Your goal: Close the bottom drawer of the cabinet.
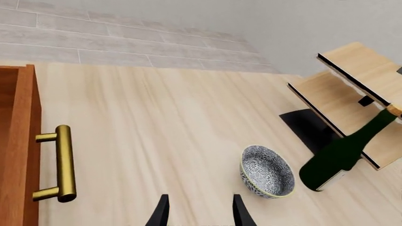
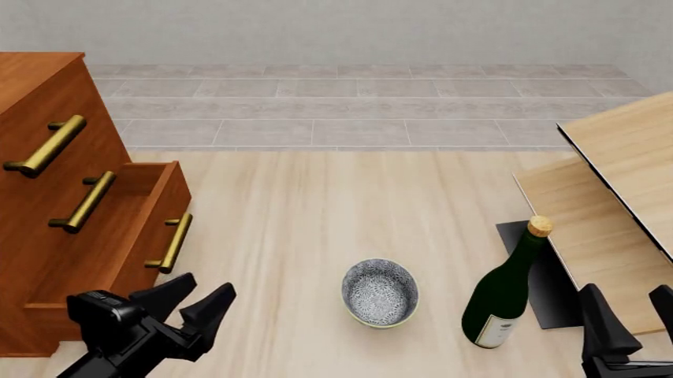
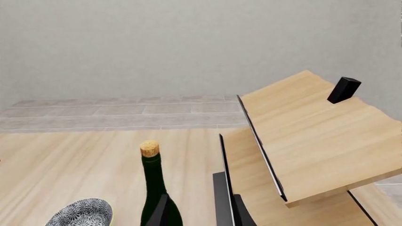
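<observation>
Left wrist view: the open left claw point(image 1: 199, 209) is sitting beside the reddish-brown wooden bottom drawer point(image 1: 19, 141), brass-gold bar handle point(image 1: 63, 162) running along the fingers.

Front view: the drawer's poking out of the cabinet point(image 2: 42, 118) at the surface's left edge, left arm nearer.

Right wrist view: the right claw point(image 3: 199, 212) is hanging open, drawer unseen.

Pale wood tabletop point(image 2: 284, 228), grain running front to back. Cabinet point(image 2: 42, 110) stands at its left edge, bottom drawer point(image 2: 142, 228) pulled out. Patterned bowl point(image 2: 380, 292) near the front edge, mid-table; green corked bottle point(image 2: 505, 295) upright beside it. Light-wood boards point(image 2: 620, 189) and a dark mat point(image 2: 541, 276) at the right edge.
</observation>
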{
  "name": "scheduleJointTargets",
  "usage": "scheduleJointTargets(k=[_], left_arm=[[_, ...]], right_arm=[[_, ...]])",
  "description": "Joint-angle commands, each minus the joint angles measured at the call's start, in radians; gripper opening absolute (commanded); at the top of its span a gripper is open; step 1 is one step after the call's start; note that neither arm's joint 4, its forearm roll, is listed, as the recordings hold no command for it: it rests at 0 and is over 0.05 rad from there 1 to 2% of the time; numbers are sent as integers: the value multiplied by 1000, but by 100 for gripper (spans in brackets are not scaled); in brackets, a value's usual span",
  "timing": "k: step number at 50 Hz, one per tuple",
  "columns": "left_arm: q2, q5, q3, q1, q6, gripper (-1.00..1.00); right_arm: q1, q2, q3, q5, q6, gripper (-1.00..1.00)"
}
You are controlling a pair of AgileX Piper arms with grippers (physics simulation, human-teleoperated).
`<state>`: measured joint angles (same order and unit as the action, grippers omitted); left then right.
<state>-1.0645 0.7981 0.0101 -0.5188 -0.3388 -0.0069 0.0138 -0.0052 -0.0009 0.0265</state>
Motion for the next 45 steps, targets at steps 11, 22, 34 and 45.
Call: scheduleJointTargets(k=[11,22,34,45], left_arm=[[-298,251,-10,28,-115,100],[-473,397,-10,59,-148,100],[-519,421,-10,86,-161,100],[-506,420,-10,131,-109,100]], right_arm=[[-6,-3,-1,2,3,100],[-7,0,-4,4,4,100],[-6,7,1,-5,4,100],[-6,8,-1,-5,7,100]])
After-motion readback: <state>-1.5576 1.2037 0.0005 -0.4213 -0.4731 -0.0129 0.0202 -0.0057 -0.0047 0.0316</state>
